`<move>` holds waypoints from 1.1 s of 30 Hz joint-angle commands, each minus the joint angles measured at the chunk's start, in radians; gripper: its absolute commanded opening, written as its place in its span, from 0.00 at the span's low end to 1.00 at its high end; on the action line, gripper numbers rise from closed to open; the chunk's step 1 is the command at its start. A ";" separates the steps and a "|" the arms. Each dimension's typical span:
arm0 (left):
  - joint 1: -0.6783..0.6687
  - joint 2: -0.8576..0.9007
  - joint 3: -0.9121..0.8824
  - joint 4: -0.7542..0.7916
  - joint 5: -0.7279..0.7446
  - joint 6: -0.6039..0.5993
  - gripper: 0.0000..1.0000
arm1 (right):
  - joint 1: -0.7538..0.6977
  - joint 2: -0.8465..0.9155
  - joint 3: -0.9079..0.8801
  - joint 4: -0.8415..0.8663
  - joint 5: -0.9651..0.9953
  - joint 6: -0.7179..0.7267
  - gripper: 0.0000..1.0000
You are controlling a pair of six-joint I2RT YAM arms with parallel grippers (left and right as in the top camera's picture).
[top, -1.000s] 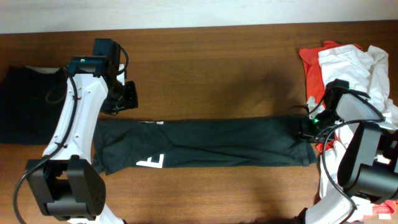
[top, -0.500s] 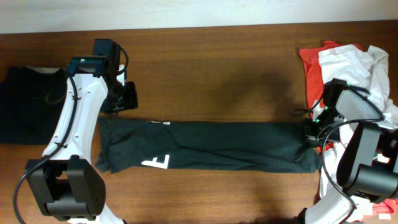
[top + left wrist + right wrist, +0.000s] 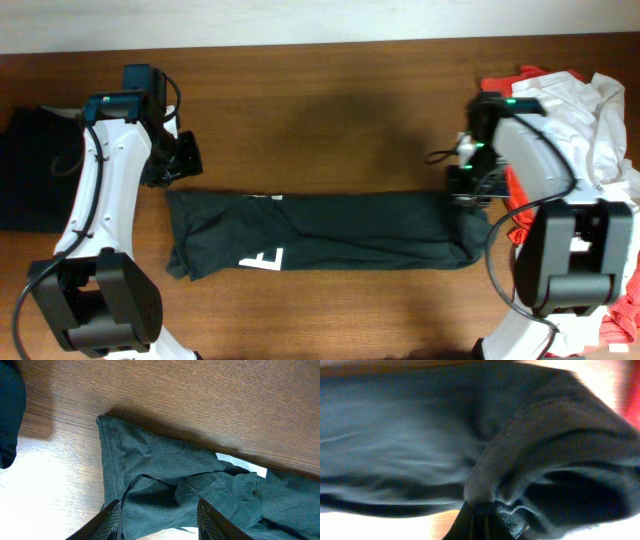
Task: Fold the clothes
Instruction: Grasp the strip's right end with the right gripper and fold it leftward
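The large black T-shirt [image 3: 330, 235] lies as a long folded strip across the table's middle, with a white letter [image 3: 266, 261] near its left end. My left gripper [image 3: 183, 162] is open and empty, just above the strip's far left corner. In the left wrist view its fingers [image 3: 111, 521] stand apart over the dark cloth [image 3: 165, 480]. My right gripper [image 3: 468, 190] is shut on the strip's right end. In the blurred right wrist view the gripper [image 3: 481, 519] pinches a bunched fold of black cloth [image 3: 530, 445].
Another black garment [image 3: 30, 170] lies at the far left edge, also seen in the left wrist view [image 3: 7, 410]. A heap of red and white shirts [image 3: 565, 100] fills the right side by the right arm. Bare wood table [image 3: 330, 120] lies behind the strip.
My right gripper has moved left and toward the back, carrying the shirt's right end so the strip is shorter. My left arm has shifted a little left.
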 commanded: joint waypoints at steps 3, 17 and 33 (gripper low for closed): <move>0.000 0.002 -0.005 -0.001 0.001 -0.002 0.48 | 0.190 -0.008 0.019 0.034 -0.121 0.088 0.04; -0.001 0.003 -0.039 0.003 0.001 -0.002 0.48 | 0.455 -0.007 0.019 0.158 -0.169 0.241 0.04; -0.001 0.003 -0.039 0.004 0.001 -0.002 0.48 | 0.520 -0.007 0.019 0.198 -0.243 0.260 0.06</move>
